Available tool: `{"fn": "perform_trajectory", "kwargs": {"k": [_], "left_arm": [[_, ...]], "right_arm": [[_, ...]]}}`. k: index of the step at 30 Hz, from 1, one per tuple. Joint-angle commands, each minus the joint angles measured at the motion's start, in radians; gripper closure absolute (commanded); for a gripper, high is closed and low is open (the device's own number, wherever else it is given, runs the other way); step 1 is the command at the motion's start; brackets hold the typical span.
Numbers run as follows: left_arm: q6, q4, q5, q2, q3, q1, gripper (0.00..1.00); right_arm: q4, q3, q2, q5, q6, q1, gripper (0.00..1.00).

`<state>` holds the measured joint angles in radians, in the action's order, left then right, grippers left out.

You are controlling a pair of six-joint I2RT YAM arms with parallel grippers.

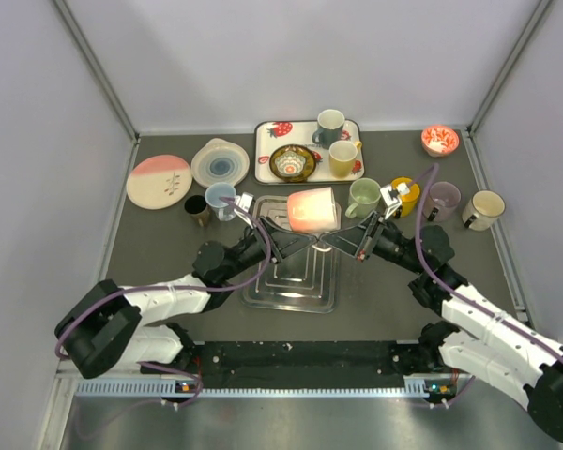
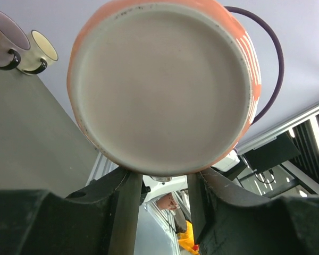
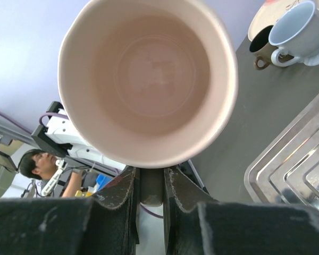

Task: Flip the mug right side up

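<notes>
Coral mug (image 1: 311,208) held in the air over the far end of a steel tray (image 1: 263,298), lying on its side between the two arms. Its mouth faces the right arm and its base faces the left arm.

From above, the mug's handle shows as a pale loop at the fingertips, and both sets of fingertips are in view beside its body. In the left wrist view the pale, unglazed base fills most of the picture and its top edge is cut off. In the right wrist view the empty, cream interior fills the upper half.

Right gripper (image 3: 151,172): jaws nearly together, pinching a narrow part of the mug just below the rim. That part is mostly hidden by the rim, but the view from above shows it is the handle.

Left gripper (image 2: 162,178): jaws partly apart, with background showing in the gap between them. The fingertips (image 2: 128,183) meet the lower edge of the base. Whether they clamp the mug or only touch it cannot be told.
</notes>
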<state>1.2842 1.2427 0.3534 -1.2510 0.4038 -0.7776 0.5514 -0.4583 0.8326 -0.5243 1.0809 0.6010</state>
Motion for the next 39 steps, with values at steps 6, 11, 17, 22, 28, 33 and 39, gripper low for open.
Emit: {"fn": "perform_trajectory", "kwargs": {"k": [6,11,17,22,28,33,39], "left_arm": [[-0.009,0.141,0.019,0.018,0.086,0.008,0.78],[-0.016,0.113,0.021,0.025,0.093,0.011,1.0],[-0.124,-0.073,0.015,0.103,0.107,0.011,1.0],[-0.256,-0.288,-0.047,0.212,0.112,0.011,1.0],[-0.362,-0.385,-0.103,0.292,0.092,0.011,1.0],[-0.445,-0.578,-0.184,0.372,0.098,0.011,1.0],[-0.692,-0.941,-0.346,0.452,0.167,0.011,1.0]], "right_arm": [[-0.016,-0.056,-0.02,-0.131,-0.067,0.022,1.0],[-0.037,-0.06,-0.018,-0.141,-0.079,0.025,1.0],[-0.177,-0.098,-0.041,-0.128,-0.162,0.028,0.94],[-0.241,-0.117,-0.064,-0.117,-0.187,0.026,0.69],[-0.257,-0.135,-0.063,-0.118,-0.197,0.028,0.6],[-0.324,-0.155,-0.072,-0.109,-0.223,0.028,0.52],[-0.548,-0.183,-0.142,-0.022,-0.349,0.028,0.48]]}}
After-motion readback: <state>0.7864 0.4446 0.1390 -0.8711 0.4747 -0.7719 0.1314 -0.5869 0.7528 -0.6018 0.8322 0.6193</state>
